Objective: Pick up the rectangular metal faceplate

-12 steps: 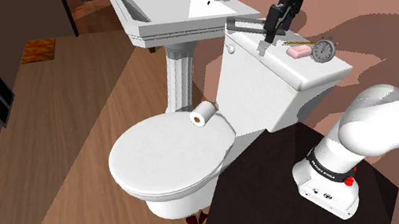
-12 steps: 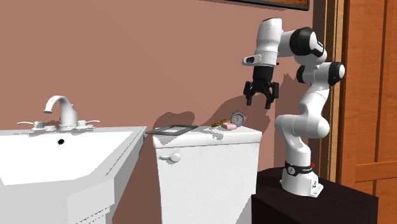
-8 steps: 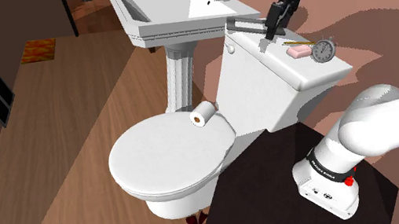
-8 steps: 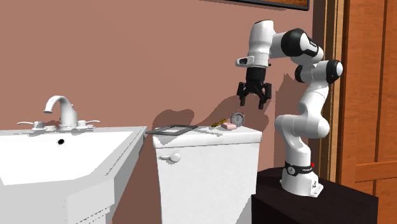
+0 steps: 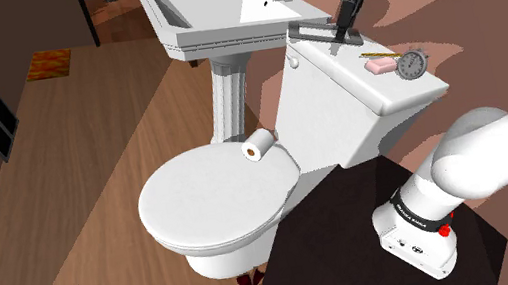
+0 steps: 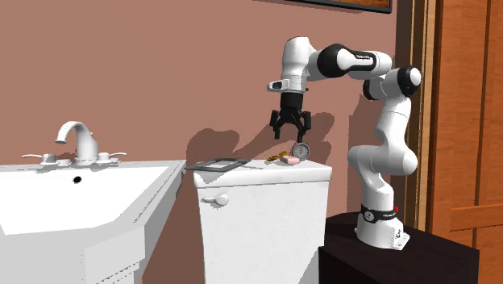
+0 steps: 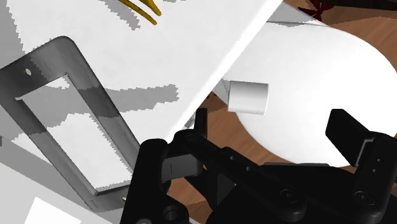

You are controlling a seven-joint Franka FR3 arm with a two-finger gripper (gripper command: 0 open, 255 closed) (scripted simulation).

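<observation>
The faceplate (image 5: 312, 30) is a dark grey rectangular frame with an open middle. It lies flat on the white toilet tank lid (image 5: 369, 94) at the end nearest the sink. In the second exterior view the faceplate (image 6: 218, 164) sits to the left of my gripper (image 6: 290, 133), which hangs open well above the lid, over the pink soap (image 6: 289, 160). In the shoulder view my gripper (image 5: 338, 41) shows just beside the plate. In the wrist view the faceplate (image 7: 102, 105) lies off to the side of my open gripper (image 7: 273, 127), with nothing between the fingers.
On the lid also lie pink soap (image 5: 379, 65), a round clock (image 5: 411, 63) and a yellow stick (image 5: 377, 53). A toilet paper roll (image 5: 260, 144) rests on the closed toilet seat (image 5: 210, 203). The sink (image 5: 215, 15) adjoins the tank. The wall is close behind.
My gripper has travelled along the tank towards the faceplate, leftward in the second exterior view, and dropped a little. It stayed open. Nothing on the lid moved.
</observation>
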